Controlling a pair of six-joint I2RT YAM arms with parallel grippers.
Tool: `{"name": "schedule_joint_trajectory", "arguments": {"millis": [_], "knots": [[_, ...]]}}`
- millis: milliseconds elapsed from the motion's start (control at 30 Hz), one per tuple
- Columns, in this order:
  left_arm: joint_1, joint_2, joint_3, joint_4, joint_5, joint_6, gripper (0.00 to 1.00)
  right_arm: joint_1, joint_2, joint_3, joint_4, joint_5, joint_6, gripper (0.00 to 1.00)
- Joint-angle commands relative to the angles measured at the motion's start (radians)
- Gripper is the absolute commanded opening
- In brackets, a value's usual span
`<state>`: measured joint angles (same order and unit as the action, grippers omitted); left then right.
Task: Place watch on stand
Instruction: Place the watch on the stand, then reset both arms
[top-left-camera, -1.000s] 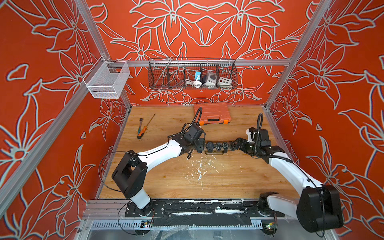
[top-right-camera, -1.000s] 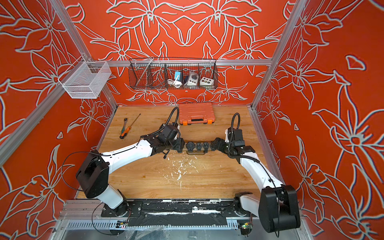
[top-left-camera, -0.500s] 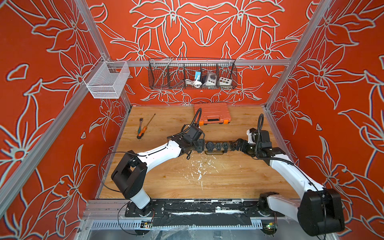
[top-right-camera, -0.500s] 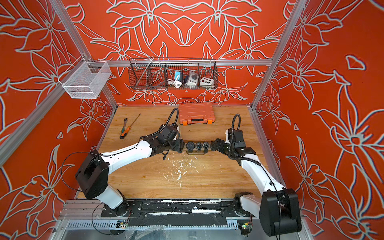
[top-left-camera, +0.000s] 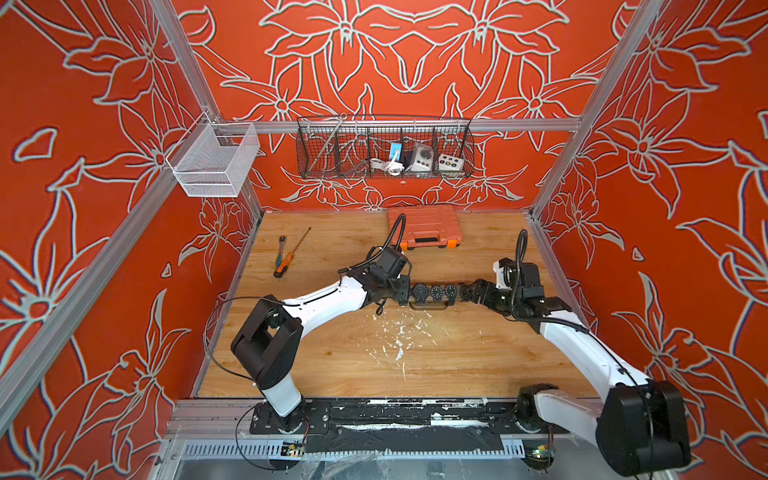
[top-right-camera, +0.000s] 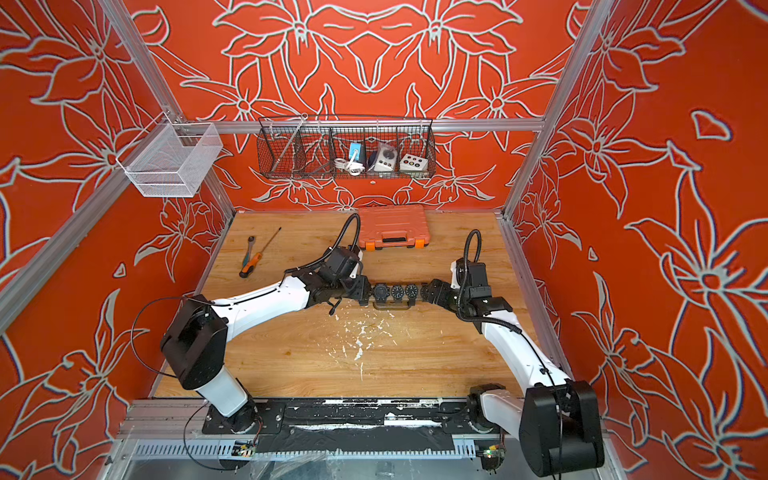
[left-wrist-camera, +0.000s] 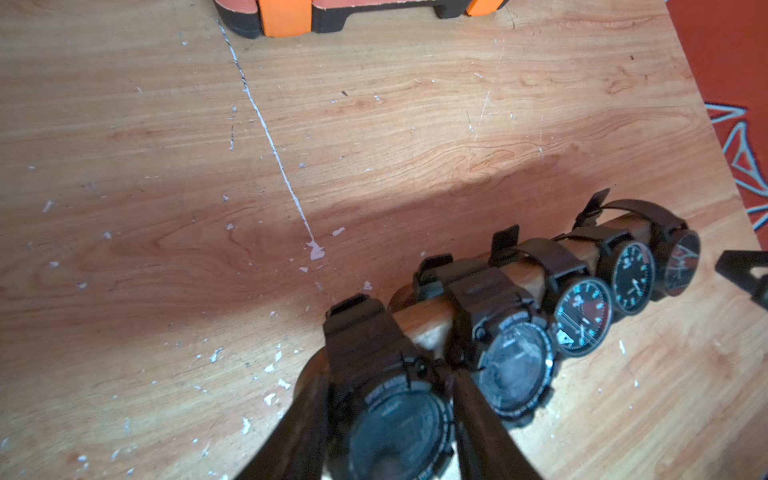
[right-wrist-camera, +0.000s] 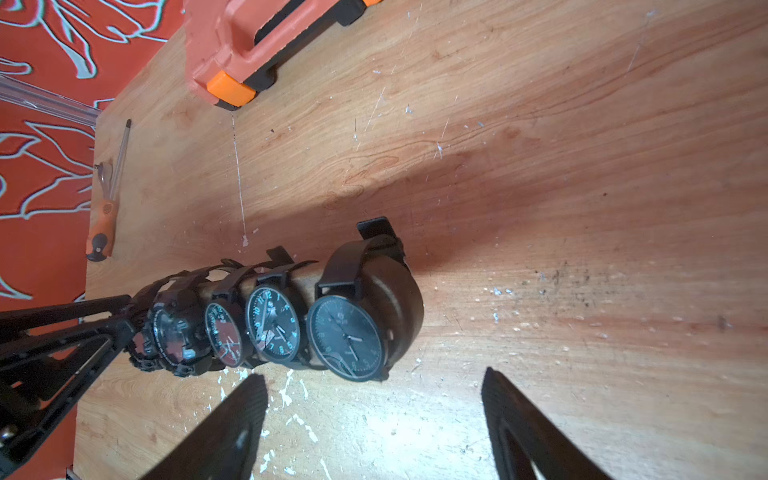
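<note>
Mid-table, the stand (top-left-camera: 432, 300) lies crosswise between both arms, and it's nearly full: five watches sit along the bar in the left wrist view. Nearest the left arm's end is the sport watch (left-wrist-camera: 395, 419), its strap already looped over the wood. The left gripper (left-wrist-camera: 390, 432) has its fingers hard against both sides of that watch's case, apparently clamped, so letting go is what's left. The right gripper (right-wrist-camera: 374, 424) hangs spread wide and empty just off the bar's other end, beside the last watch (right-wrist-camera: 347, 332).

Containers now! At the back edge, the orange case (top-left-camera: 424, 226) is shut. On the back wall the black basket (top-left-camera: 384, 147) holds a white cable and small boxes; the white basket (top-left-camera: 214, 160) looks empty.
</note>
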<state>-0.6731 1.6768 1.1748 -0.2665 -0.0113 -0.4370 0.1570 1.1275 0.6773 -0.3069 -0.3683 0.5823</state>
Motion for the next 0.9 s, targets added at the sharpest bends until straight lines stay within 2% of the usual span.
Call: {"name": "schedule_joint_trajectory", "arguments": {"millis": [0, 133, 267, 500, 700, 767, 867], "knots": [[0.003, 0.018, 0.028, 0.003, 0.019, 0.017, 0.45, -0.005, -0.029, -0.006, -0.007, 0.005, -0.014, 0.84], [0.003, 0.012, 0.034, -0.002, 0.012, 0.022, 0.47, -0.005, -0.047, -0.003, -0.021, 0.021, -0.022, 0.84], [0.004, -0.032, 0.019, -0.022, -0.030, 0.019, 0.54, -0.005, -0.083, 0.002, -0.047, 0.064, -0.027, 0.85], [0.037, -0.248, -0.097, -0.046, -0.201, 0.032, 0.73, -0.005, -0.216, 0.044, -0.149, 0.244, -0.044, 0.86], [0.128, -0.453, -0.270, -0.002, -0.437, 0.078, 0.90, -0.007, -0.297, 0.056, -0.149, 0.441, -0.056, 0.86], [0.144, -0.495, -0.332, 0.041, -0.554, 0.102, 0.90, -0.007, -0.298, 0.060, -0.141, 0.511, -0.066, 0.86], [0.147, -0.544, -0.442, 0.148, -0.768, 0.185, 0.99, -0.007, -0.285, 0.050, -0.101, 0.639, -0.090, 0.86]]}}
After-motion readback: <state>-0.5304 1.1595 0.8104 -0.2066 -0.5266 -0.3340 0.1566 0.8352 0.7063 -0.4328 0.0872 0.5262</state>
